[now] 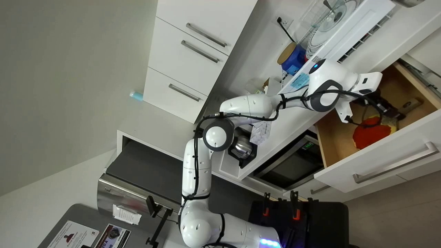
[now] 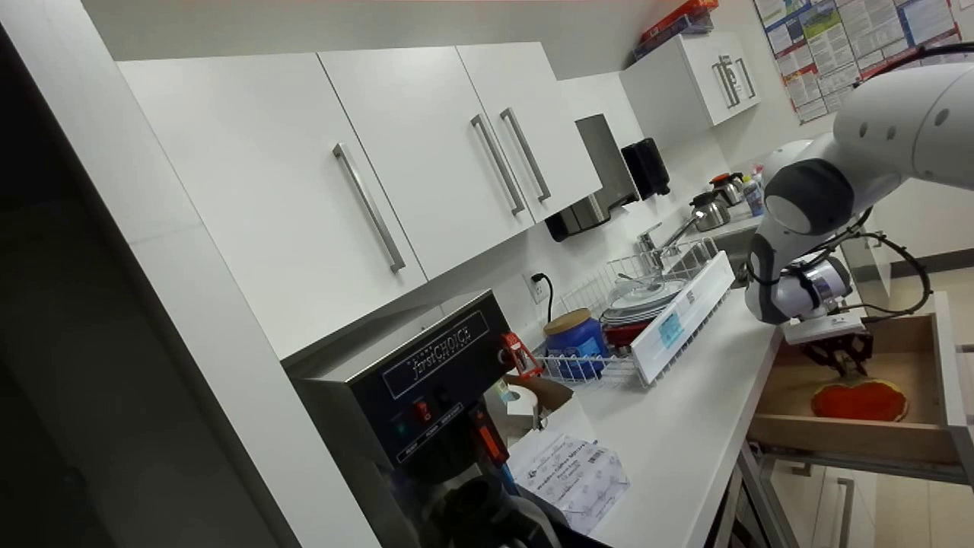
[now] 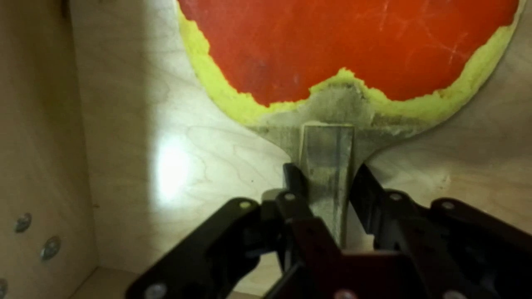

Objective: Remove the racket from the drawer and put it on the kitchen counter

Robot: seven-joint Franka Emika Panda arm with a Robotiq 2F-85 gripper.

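Your drawer [image 1: 379,156] is pulled out, and your claw [image 3: 328,182] squeezes the racket [image 3: 332,62] by its handle [image 3: 327,153]. The racket is inside the drawer, so you have yet to lift it out and put it on the counter [image 2: 670,426].

Arm [image 1: 246,103]: glossy white, fat rounded segments. Dark grey caps [image 1: 230,132] at joints; elbow one frames a round white disc [image 1: 216,136]. Small grey dimples [image 2: 941,116] dot the shell. Black cable [image 1: 196,155] along its length, tied down with black straps [image 1: 223,220], loose loop near the wrist in both exterior views. Blue light strip [image 1: 269,243] on lowest segment, tiny blue light [image 1: 316,65] by the wrist. Silver ring [image 2: 825,281], then white block [image 1: 372,81] with small dark marks. Gripper [image 3: 326,182]: black linked fingers [image 3: 365,195], pale screw heads [image 3: 448,205] at pivots, dark reddish middle, blurry.
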